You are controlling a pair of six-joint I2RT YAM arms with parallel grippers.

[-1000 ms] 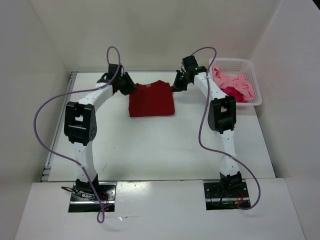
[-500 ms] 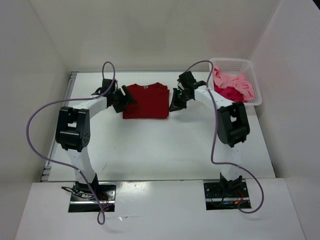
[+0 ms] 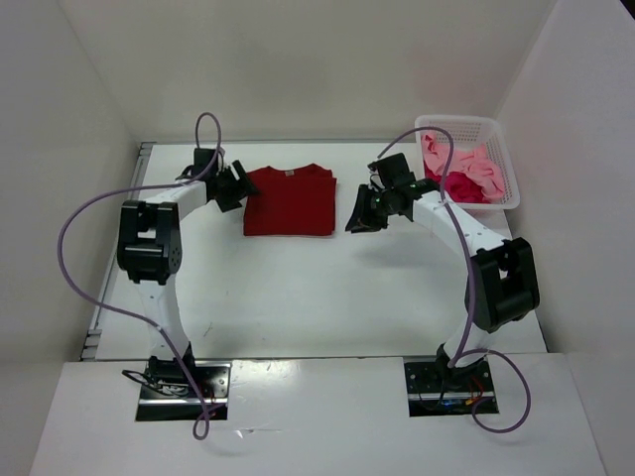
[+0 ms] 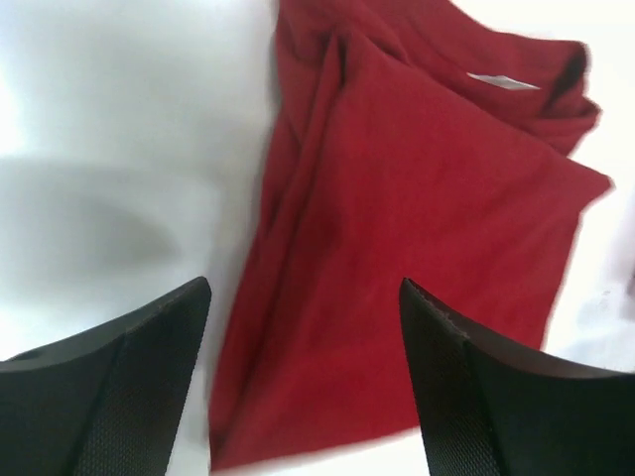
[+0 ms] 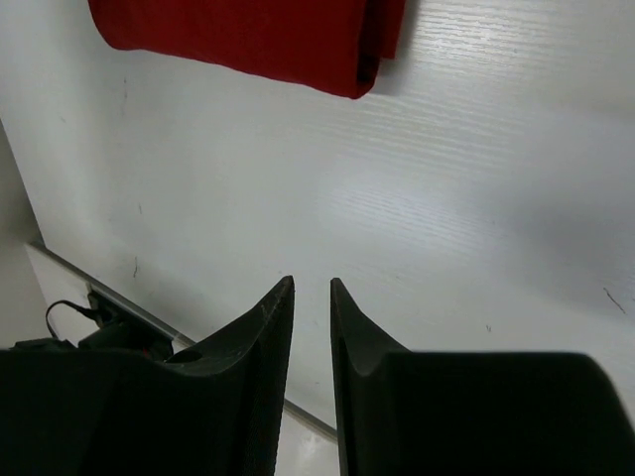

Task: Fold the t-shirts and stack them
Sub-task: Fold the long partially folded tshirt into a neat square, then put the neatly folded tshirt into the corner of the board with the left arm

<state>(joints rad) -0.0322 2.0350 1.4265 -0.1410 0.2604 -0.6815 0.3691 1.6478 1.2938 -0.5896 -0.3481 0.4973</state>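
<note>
While folded dark red shirt (image 3: 290,200) lies on table (image 3: 298,288), left tool (image 3: 237,187) at its left edge gapes wide, empty; right tool (image 3: 359,217) near right edge, jaws narrowly parted, empty

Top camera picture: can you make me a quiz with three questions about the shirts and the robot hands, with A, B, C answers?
1. Where is the dark red t-shirt? A in the basket; B folded on the table between the two grippers; C hanging from a gripper.
2. How many colours of cloth show in the basket? A one; B two; C four.
3. How is the left gripper? A open, holding nothing; B shut on the shirt; C shut on the basket.

Answers:
1 B: it lies flat between the left gripper and the right gripper.
2 B: light pink cloth and crimson cloth show there.
3 A: the left wrist view shows its fingers wide apart, gripping nothing.
</note>
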